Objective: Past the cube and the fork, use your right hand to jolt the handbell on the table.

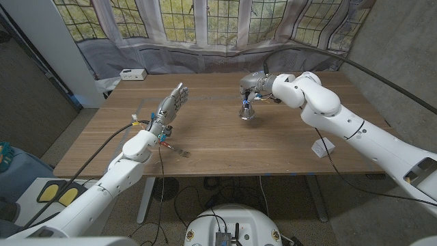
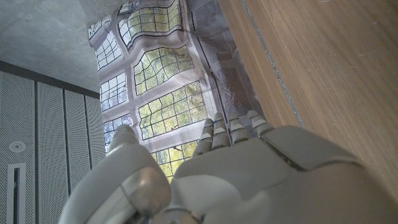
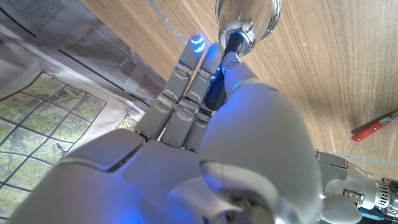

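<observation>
- Head view showed my right hand (image 1: pixel 254 85) gripping the bell (image 1: pixel 246 111) by its dark handle, mid-table, far side
- My left hand (image 1: pixel 171 106) held nothing, fingers extended
- The bell looked like rigid, slick metal, probably light; the handle seemed the sensible hold

Lab-like room: window-print backdrop (image 1: pixel 205 27), concrete wall (image 1: pixel 403 48), loose cables (image 1: pixel 205 198).

no readable text, labels, brands or numbers on anything.
</observation>
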You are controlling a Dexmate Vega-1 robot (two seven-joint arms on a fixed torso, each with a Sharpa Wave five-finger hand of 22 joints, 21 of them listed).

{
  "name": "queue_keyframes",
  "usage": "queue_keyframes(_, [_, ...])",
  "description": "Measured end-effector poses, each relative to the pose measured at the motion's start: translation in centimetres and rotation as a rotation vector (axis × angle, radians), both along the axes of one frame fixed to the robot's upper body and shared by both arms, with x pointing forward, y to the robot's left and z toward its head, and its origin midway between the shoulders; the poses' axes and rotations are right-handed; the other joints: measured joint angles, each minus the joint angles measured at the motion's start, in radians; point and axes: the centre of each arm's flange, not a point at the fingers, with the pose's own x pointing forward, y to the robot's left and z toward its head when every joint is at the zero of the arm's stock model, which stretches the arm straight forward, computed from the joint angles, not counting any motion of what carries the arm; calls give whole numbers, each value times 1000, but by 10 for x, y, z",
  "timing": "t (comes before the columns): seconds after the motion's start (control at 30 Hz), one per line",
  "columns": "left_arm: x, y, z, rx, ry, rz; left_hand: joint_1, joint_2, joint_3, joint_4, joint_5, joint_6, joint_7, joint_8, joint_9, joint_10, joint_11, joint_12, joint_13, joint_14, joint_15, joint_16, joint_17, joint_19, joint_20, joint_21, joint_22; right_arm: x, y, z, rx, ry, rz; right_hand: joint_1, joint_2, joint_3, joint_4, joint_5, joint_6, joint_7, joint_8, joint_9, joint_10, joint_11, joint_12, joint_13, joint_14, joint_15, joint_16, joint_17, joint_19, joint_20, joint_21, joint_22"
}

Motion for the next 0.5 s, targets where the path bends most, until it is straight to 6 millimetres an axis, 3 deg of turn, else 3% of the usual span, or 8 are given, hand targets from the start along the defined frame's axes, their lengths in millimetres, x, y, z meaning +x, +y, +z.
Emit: queue_keyframes(0.5, [0, 0, 0, -1, 1, 1, 0, 0, 0, 0, 0, 0, 0, 0, 0, 4, -4, 0, 0, 0, 0, 0, 0, 0, 0, 0, 0, 15, 1, -7, -7, 11, -25, 4, 3, 0, 0, 0, 0, 0, 0, 0, 0, 0, 3, 0, 0, 0, 0, 0, 0, 0, 0, 0])
